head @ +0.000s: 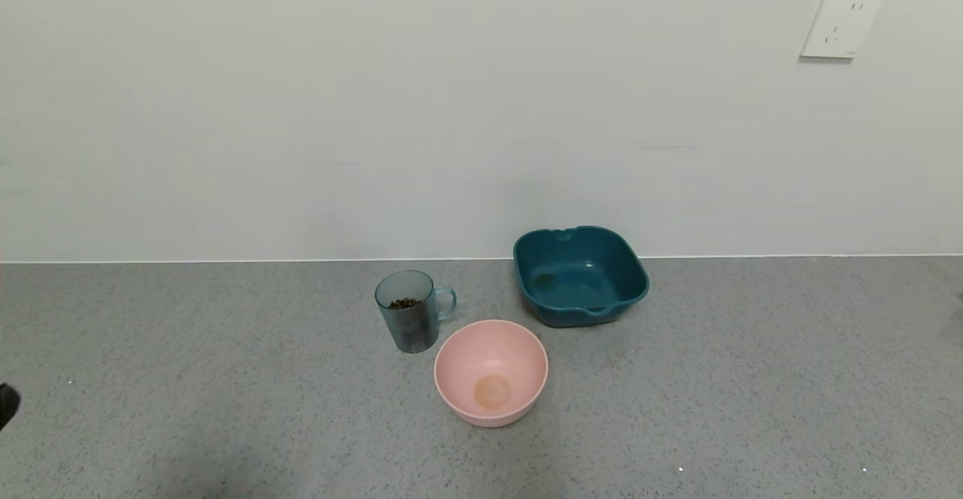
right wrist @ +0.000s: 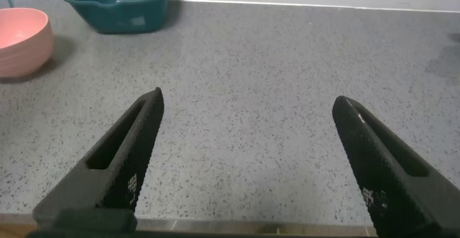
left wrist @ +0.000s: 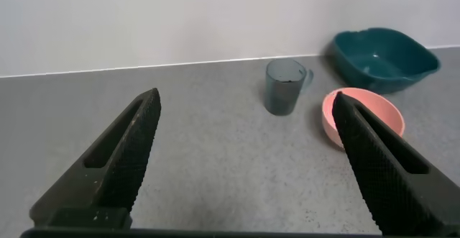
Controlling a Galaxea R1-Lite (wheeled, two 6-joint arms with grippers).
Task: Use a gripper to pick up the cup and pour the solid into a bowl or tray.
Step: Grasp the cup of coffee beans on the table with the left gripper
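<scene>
Now the left gripper (left wrist: 244, 159), fingers spread wide, is facing the upright cup (left wrist: 284, 87) well ahead, nearer it than the equally spread right gripper (right wrist: 248, 166).

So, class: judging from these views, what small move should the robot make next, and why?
Probably advance the left gripper toward the cup. Its fingers are open and empty, the cup stands upright ahead of it with the solid inside, beside the empty pink bowl. The right gripper is also open but faces bare counter, away from the cup.
</scene>
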